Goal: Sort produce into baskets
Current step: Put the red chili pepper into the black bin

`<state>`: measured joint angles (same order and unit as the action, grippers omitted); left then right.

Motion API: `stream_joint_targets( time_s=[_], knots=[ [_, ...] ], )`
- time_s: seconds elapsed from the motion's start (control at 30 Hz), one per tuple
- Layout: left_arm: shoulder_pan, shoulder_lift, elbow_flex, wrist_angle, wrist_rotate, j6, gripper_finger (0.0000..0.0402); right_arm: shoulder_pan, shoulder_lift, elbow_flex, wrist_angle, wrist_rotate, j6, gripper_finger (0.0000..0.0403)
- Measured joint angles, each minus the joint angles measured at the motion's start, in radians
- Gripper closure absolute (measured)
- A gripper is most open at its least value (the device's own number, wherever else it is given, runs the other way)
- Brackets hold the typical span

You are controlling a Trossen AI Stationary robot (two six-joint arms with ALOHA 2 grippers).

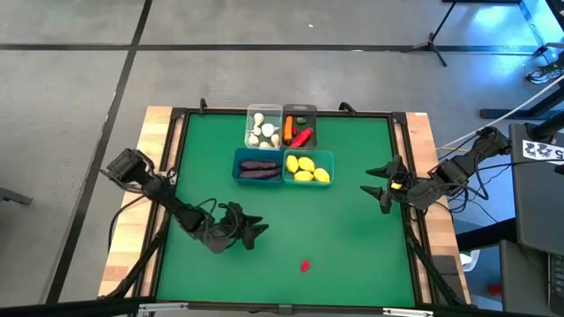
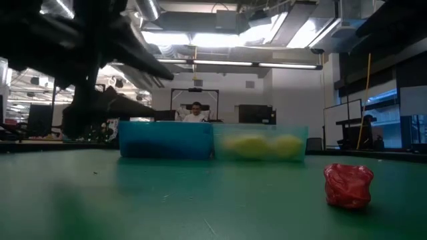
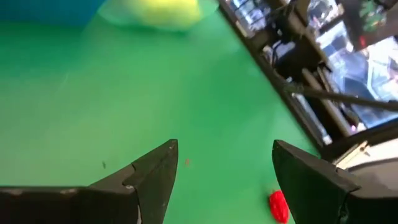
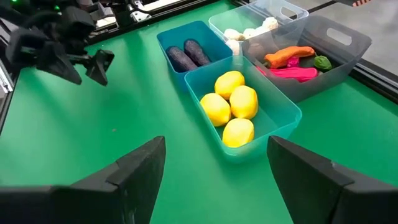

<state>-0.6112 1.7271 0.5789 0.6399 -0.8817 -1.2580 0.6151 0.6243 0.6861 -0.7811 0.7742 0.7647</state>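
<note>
Hovering just above the green counter (image 1: pixel 352 229) near its left side, the left end effector (image 1: pixel 249 231) has its two fingers spread apart with nothing held between them. The last loose piece, a red chili pepper (image 1: pixel 305 264), lies alone on the near part of the counter, to the right of and nearer than those fingers; the left wrist view shows it (image 3: pixel 278 206) just inside the right-hand finger, not centred between the two. To do this pick well, the end effector should likely shift right and nearer until the pepper sits centred in the gap, then drop low before closing, since the piece is small and could skid away. The baskets cluster at the far middle: eggplants (image 1: pixel 257 167) in one teal bin, lemons (image 1: pixel 307 170) in the other, garlic (image 1: pixel 263 129) in the clear bin, and the dark grey bin (image 1: pixel 300 111) already holding a carrot and red pieces, which looks like the pepper's home. Waiting at the right edge, the right end effector (image 1: pixel 384 187) also stands apart and empty.
</note>
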Motion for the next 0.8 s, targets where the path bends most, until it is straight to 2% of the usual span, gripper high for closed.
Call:
stream_joint_targets(
  time_s=[0.13, 0.23, 0.3, 0.43, 0.5, 0.67, 0.73, 0.8],
  knots=[
    [0.004, 0.018, 0.0, 0.0, 0.058, 0.014, 0.0147, 0.0, 0.0, 0.0, 0.002, 0.001, 0.001, 0.0123],
    [0.012, 0.018, 0.014, 0.0, 0.082, 0.08, 0.0147, 0.0, 0.0, 0.0, 0.002, 0.013, 0.001, 0.0123],
    [0.021, 0.018, 0.048, 0.0, 0.155, 0.253, 0.0147, 0.0, 0.0, 0.0, 0.002, 0.027, 0.001, 0.0123],
    [0.035, 0.018, 0.159, -0.062, 0.454, 0.785, 0.0147, 0.0, 0.0, 0.0, 0.002, 0.06, 0.001, 0.0123],
    [0.048, 0.018, 0.221, -0.143, 0.492, 0.915, 0.0147, 0.0, 0.0, 0.0, 0.001, 0.071, 0.001, 0.0123],
    [0.138, 0.024, 0.34, -0.279, 0.487, 0.935, 0.0147, 0.0, 0.0, 0.0, -0.002, 0.092, 0.001, 0.0123],
    [0.162, 0.041, 0.355, -0.251, 0.491, 0.941, 0.0147, 0.0, 0.0, 0.0, -0.004, 0.113, 0.001, 0.0123],
    [0.18, 0.079, 0.365, -0.155, 0.491, 0.919, 0.0147, 0.0, 0.0, 0.0, -0.006, 0.132, 0.001, 0.0123]
  ],
)
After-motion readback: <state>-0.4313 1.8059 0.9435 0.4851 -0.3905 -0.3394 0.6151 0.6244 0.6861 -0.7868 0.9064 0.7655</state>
